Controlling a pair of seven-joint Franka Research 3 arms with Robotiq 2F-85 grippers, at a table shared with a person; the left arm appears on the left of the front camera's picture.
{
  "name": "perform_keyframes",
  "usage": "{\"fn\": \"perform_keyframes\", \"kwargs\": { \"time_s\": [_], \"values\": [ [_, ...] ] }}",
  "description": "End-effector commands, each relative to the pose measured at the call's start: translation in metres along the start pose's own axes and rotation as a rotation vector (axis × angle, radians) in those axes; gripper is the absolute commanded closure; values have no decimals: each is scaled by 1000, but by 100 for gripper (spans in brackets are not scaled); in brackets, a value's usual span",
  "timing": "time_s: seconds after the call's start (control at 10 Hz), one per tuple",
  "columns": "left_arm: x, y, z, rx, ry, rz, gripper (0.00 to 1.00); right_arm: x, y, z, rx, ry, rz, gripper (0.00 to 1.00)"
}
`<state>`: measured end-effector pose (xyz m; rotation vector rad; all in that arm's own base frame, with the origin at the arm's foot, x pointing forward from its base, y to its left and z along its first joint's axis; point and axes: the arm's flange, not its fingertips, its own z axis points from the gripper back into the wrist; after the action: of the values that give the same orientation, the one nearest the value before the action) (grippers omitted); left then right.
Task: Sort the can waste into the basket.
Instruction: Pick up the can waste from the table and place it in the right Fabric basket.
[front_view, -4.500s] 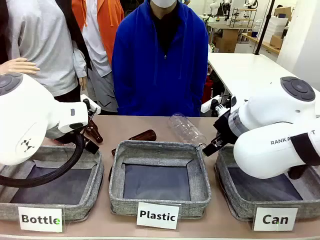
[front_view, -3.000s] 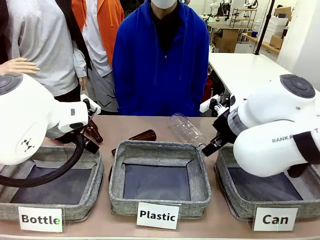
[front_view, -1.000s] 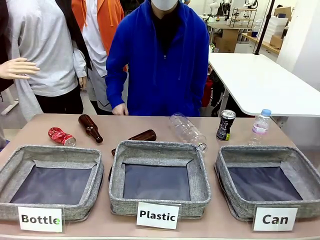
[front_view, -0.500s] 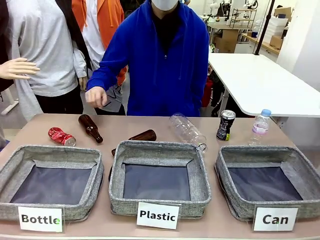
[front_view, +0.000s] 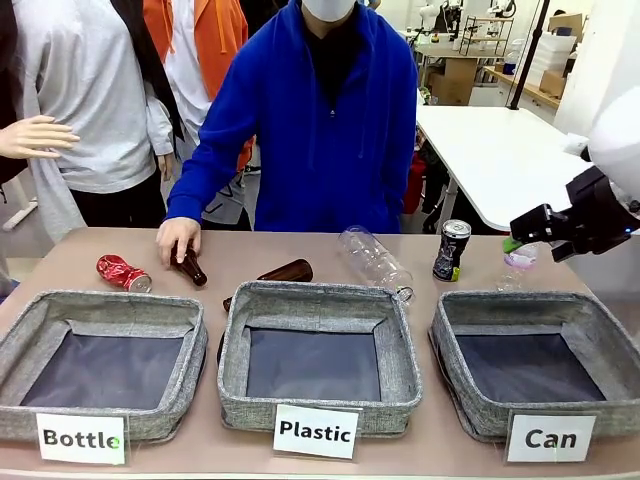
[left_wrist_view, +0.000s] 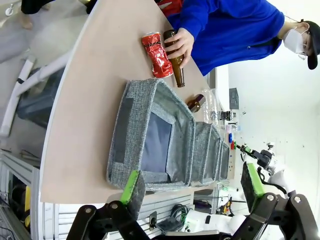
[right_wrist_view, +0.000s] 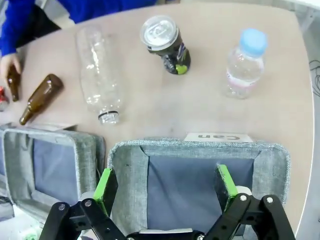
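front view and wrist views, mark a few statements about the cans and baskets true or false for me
1. The black-and-silver can stands upright behind the Can basket. True.
2. The red can lies inside the Bottle basket. False: it lies on the table behind that basket.
3. The person's hand rests on a brown bottle. True.
4. The robot's right hand grips a can. False: it is open and empty, above the Can basket.
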<state>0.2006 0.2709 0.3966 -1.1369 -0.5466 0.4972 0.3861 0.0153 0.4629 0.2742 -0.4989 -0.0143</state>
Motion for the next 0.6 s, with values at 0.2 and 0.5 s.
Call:
{"fn": "perform_keyframes", "kwargs": {
  "time_s": [0.2, 0.5],
  "values": [
    [-1, -1, 3, -12, 4, -22, 0, 5, -3, -5, -4, -17, 7, 0],
    [-1, -1, 3, -12, 4, -22, 0, 18, 11, -54, 45, -39, 113, 0]
  ]
}}
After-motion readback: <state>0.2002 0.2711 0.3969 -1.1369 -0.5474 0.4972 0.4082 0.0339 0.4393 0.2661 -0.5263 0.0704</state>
